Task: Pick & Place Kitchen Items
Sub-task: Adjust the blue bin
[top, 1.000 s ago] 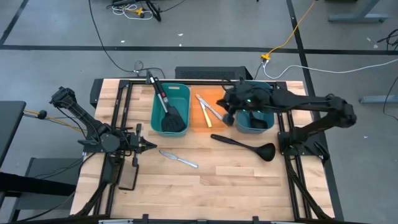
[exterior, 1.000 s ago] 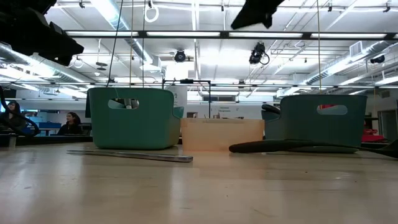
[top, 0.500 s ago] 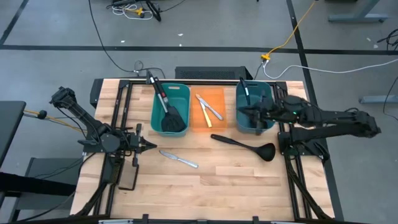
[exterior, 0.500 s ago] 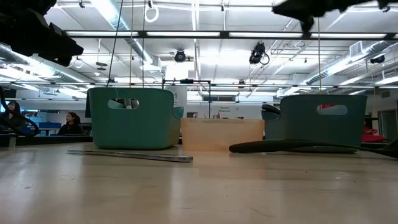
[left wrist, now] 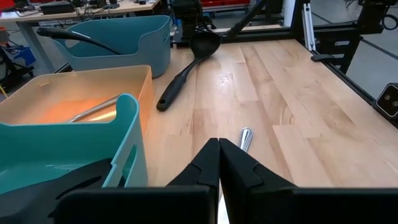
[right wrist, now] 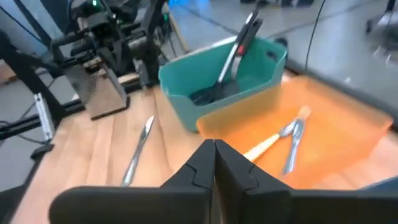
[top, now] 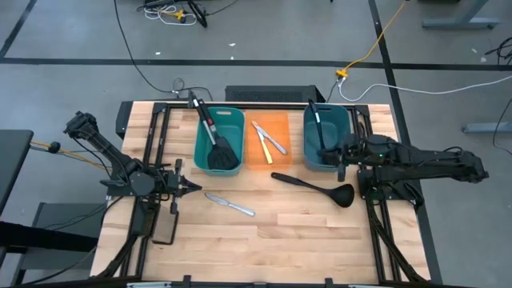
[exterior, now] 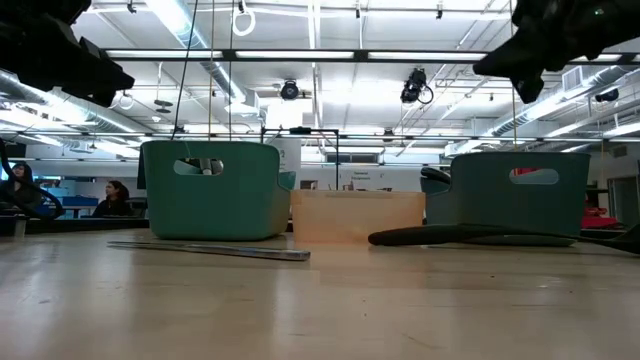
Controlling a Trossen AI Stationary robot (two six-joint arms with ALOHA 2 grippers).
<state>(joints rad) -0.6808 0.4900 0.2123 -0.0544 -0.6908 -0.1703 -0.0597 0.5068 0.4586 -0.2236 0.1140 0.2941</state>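
Left of the right pincer (top: 339, 152) sits a bin (top: 326, 138) holding a ladle (top: 318, 128); another ladle (top: 314, 186) lies on the table (top: 280, 232) just before it.

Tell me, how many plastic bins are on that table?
3: a teal bin toward the left, an orange bin in the middle, another teal bin toward the right. None seems hidden.

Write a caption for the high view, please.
Both shut hands, left and right, are empty; a ladle and knife lie on the table.
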